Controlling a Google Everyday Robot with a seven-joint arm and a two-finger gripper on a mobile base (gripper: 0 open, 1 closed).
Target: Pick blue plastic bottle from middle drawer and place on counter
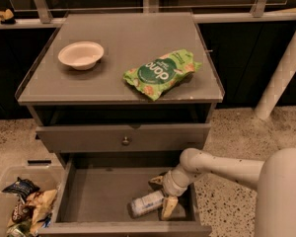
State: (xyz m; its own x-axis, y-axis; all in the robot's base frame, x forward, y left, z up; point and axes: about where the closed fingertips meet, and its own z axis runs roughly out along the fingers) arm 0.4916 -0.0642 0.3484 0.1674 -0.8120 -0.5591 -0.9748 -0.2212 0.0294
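While gripper (164, 194) gapes beside blue plastic bottle (146, 203) in middle drawer (96, 201) | counter (138, 38) holds bowl (81, 55), snack bag (162, 73)

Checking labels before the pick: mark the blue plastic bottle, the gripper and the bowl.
blue plastic bottle (144, 204): camera view, on its label, mid-body
gripper (160, 197): camera view, midway between its fingertips, in the middle drawer (98, 196) at the bottle's right end
bowl (81, 55): camera view, its hollow centre

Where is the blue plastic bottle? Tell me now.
In the camera view, the blue plastic bottle lies on its side in the middle drawer, toward its front right, right beside the open gripper.
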